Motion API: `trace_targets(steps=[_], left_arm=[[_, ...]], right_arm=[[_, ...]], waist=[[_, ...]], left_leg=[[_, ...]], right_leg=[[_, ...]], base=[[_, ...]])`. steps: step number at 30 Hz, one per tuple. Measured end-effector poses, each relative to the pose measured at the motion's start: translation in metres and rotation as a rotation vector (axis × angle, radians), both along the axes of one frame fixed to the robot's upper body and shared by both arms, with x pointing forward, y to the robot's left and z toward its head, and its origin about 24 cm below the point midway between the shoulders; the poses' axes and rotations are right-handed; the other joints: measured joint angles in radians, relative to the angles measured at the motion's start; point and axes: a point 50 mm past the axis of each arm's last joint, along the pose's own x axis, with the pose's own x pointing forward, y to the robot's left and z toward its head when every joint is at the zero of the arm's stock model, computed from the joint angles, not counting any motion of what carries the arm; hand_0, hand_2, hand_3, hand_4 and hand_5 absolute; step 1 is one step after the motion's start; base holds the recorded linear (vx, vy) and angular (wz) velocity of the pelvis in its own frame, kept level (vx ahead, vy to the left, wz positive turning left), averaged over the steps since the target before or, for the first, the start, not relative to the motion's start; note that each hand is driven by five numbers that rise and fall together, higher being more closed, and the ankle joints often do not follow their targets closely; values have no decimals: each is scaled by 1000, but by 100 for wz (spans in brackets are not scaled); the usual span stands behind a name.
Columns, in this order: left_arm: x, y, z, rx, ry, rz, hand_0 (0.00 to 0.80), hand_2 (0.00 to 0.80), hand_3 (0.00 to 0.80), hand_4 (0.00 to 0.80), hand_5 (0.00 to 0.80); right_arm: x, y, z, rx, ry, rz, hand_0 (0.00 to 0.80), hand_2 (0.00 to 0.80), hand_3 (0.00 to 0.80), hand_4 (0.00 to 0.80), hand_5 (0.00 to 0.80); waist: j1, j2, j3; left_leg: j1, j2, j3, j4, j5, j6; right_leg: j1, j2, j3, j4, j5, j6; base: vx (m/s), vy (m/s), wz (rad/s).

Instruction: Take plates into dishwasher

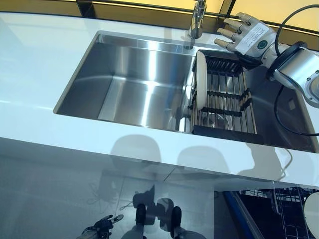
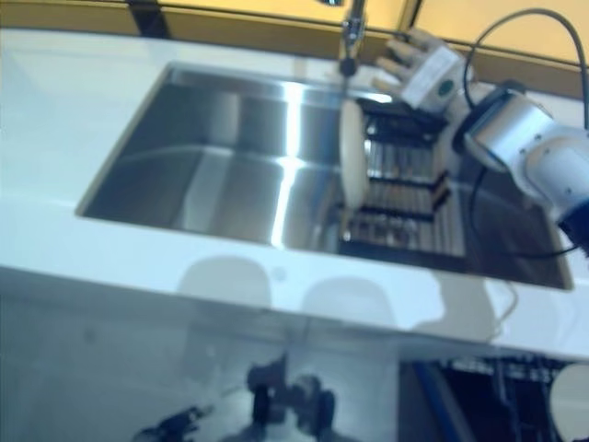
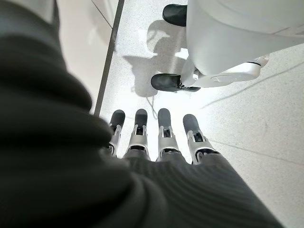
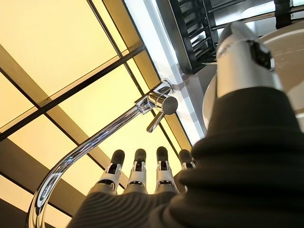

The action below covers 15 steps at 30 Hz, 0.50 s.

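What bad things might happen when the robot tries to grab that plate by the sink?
1. The white plate stands on edge in the dish rack at the sink's brink; a nudge might tip it into the basin.
2. The right hand, open, hovers close to the faucet and might bump it while reaching.
3. The left hand hangs low near the floor, so it likely can't steady the plate.

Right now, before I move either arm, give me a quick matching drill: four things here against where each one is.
1. plate
2. right hand
3. left hand
4. faucet

a. hanging down over the floor
b. on edge in the dish rack
c. open, above the rack's far end
d. behind the sink

Pairs: 1-b, 2-c, 3-a, 4-d
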Motion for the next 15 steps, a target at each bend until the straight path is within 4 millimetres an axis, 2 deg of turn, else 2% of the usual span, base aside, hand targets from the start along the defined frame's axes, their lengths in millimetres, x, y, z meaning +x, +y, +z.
trace_targets(steps=[15], left_arm=[[-1, 1, -1, 3, 7, 4, 0, 0, 0, 0, 0]], right_arm=[[0, 18, 0, 11, 22, 40, 0, 0, 0, 0, 0]], waist=[[0, -8, 4]], left_leg=[[-6, 0, -17, 0, 8, -2]], right_leg=[[2, 0, 0, 0, 0, 0]], base=[[7, 2, 3]])
